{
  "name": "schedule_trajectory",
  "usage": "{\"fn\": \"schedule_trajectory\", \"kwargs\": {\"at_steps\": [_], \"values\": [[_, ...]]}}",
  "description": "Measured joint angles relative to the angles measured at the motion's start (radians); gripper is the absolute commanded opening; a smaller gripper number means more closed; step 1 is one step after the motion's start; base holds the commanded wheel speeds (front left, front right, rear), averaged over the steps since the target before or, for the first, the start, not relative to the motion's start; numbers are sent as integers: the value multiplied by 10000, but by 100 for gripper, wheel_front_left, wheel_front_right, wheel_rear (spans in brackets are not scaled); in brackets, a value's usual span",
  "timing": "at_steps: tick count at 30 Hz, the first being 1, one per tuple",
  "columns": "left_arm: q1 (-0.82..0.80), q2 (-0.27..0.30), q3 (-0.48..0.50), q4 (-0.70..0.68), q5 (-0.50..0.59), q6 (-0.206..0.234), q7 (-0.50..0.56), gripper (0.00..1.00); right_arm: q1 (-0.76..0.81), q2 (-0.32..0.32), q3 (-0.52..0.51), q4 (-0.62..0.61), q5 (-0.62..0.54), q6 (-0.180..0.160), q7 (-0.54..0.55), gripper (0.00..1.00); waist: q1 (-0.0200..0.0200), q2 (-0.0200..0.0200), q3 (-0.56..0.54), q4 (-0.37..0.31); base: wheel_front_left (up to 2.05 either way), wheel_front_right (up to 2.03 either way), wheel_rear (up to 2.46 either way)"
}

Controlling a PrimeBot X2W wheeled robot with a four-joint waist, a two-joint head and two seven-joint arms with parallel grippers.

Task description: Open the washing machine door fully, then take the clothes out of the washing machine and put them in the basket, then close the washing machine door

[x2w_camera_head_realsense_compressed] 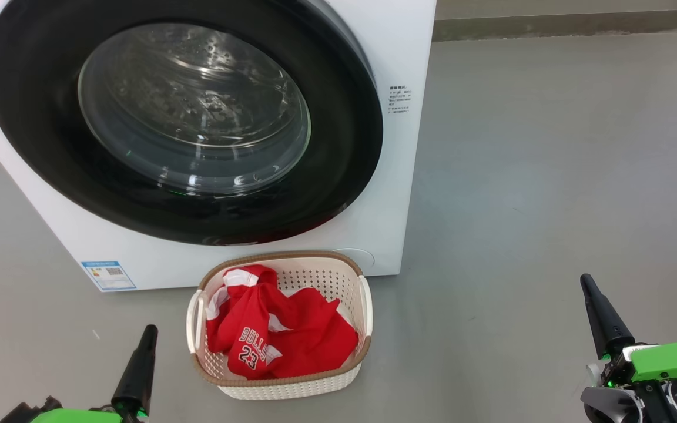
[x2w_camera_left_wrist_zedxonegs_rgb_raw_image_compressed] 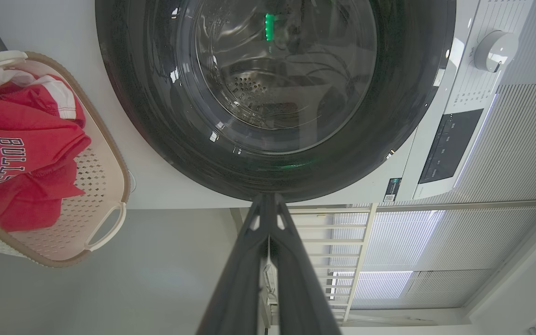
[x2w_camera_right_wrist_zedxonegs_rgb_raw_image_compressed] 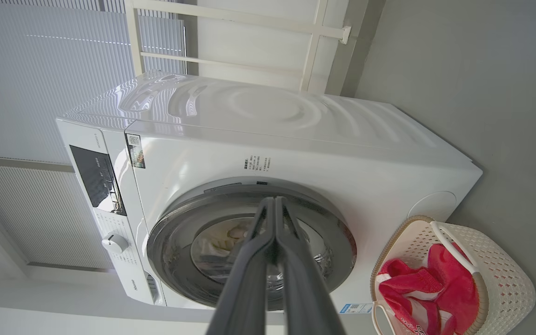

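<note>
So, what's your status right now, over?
Left gripper shut, empty; right gripper shut, empty. Washing machine door closed; clothes in the basket. Only the basket stands before the door.

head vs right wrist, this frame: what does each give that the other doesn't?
Head view adds: the left gripper at lower left, jaws shut, and the readable BULLS 23 print on the clothes. Right wrist view adds: the washing machine top, its control panel and dial, and blinds behind. Both: washing machine door shut, basket on the floor in front holding the clothes, right gripper with jaws shut.
</note>
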Motion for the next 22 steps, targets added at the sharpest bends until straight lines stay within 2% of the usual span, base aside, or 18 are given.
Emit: {"fn": "schedule_trajectory", "kwargs": {"at_steps": [22], "values": [[0,0,0,0,0,0,0,0,0,0,-2,0,0,0,0,0,0,0,0,0,0,0,0]]}}
